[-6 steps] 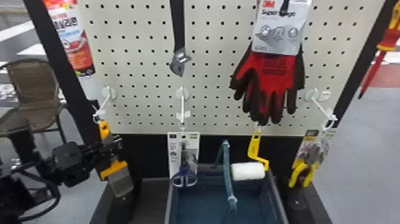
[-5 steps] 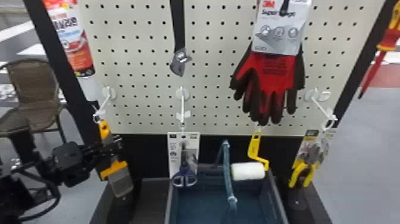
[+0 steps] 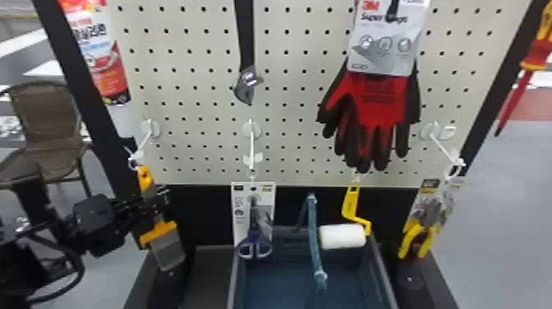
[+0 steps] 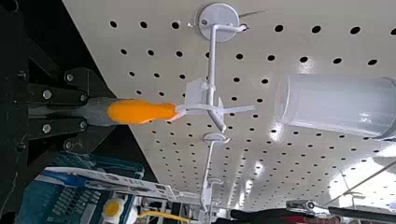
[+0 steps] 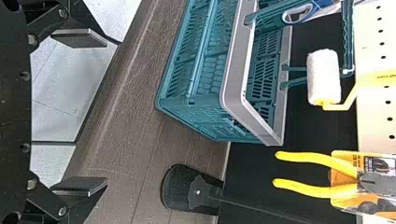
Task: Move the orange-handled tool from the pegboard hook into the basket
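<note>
My left pincer [image 3: 159, 201] is closed on the orange-handled tool [image 4: 140, 112], which hangs from its pegboard hook [image 4: 211, 70]; my right pincer [image 5: 103, 112] gapes wide, empty. Print covers the scissors' [image 3: 254, 248] white card [image 3: 240, 226] (and the gloves' [image 3: 380, 98] grey tag [image 3: 384, 53]).

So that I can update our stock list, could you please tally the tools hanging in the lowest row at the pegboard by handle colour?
Orange: 1 (orange-handled tool)
Blue: 1 (scissors)
Yellow: 2 (paint roller, pliers)
Total: 4
</note>
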